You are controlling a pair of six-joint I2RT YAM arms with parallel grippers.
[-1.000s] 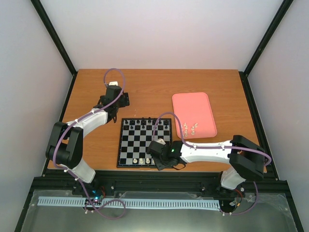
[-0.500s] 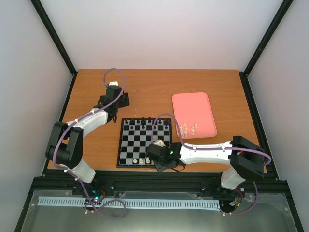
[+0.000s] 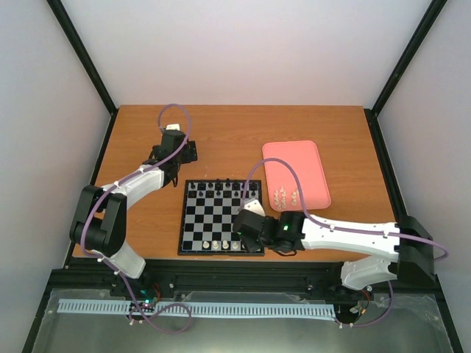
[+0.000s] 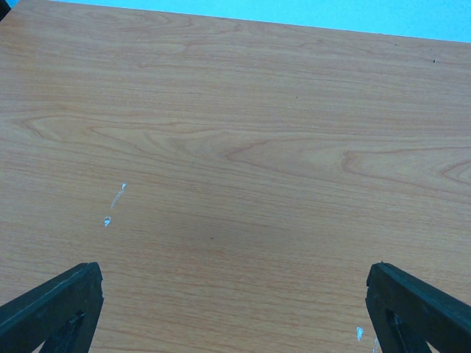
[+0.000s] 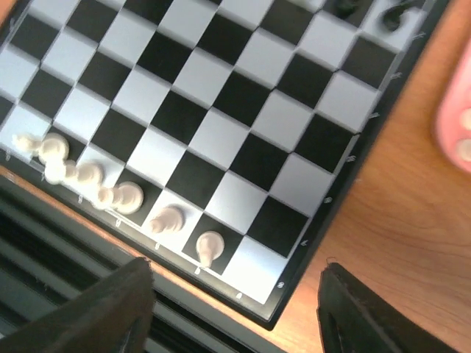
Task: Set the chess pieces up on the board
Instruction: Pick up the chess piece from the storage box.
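Observation:
The board lies at the table's near middle, with black figures along its far row. Several cream-white chess pieces stand in its near row, and in the right wrist view the last of them stands one square from the near right corner of the board. My right gripper hovers over that corner. In its own view the right gripper is open, nothing between its fingers. More chess pieces lie in the pink tray. My left gripper is open over bare wood, far left of the board.
The pink tray sits right of the board, its edge showing in the right wrist view. The left wrist view holds the wooden table, a bright blue strip beyond its edge and that gripper's fingertips. A black frame rail runs along the near table edge.
My right gripper has opened and let go of a white piece, now standing in the near row. The right arm's elbow has swung out to the right. The left arm has not moved.

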